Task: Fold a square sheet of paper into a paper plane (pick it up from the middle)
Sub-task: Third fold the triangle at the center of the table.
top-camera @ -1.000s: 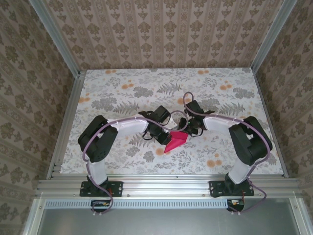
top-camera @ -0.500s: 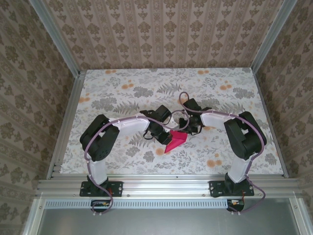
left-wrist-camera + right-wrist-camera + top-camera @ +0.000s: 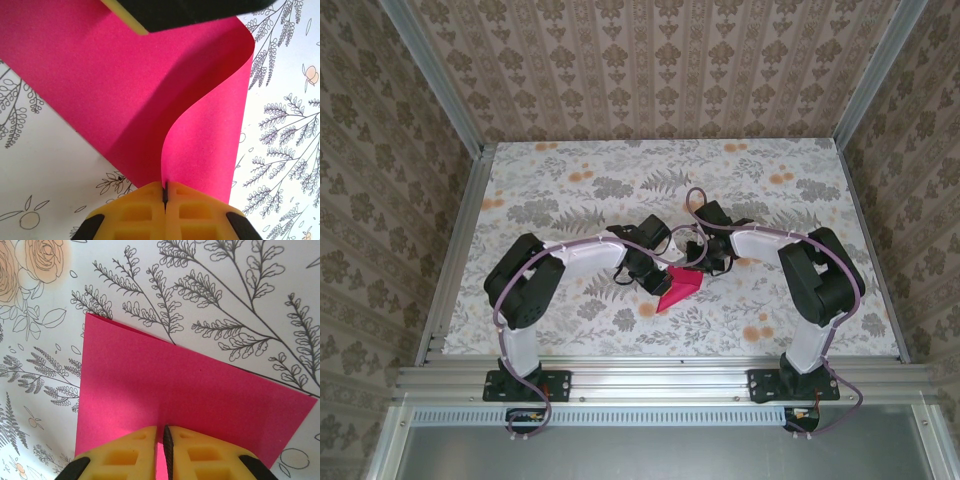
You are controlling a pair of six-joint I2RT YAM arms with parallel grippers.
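Square sheet of paper (image 3: pixel 678 288), at the middle of the floral table (image 3: pixel 570 180), is pinched by only the left gripper (image 3: pixel 165 189), with the right gripper (image 3: pixel 164 434) part open over it; it only curls over, so I judge nearly all plane folds are left.

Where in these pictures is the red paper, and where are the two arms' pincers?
red paper (image 3: pixel 678 290), top view, middle of its visible surface.
left gripper (image 3: pixel 165 186), left wrist view, seam where the yellow fingertips meet.
right gripper (image 3: pixel 165 432), right wrist view, thin gap between the yellow fingertips.
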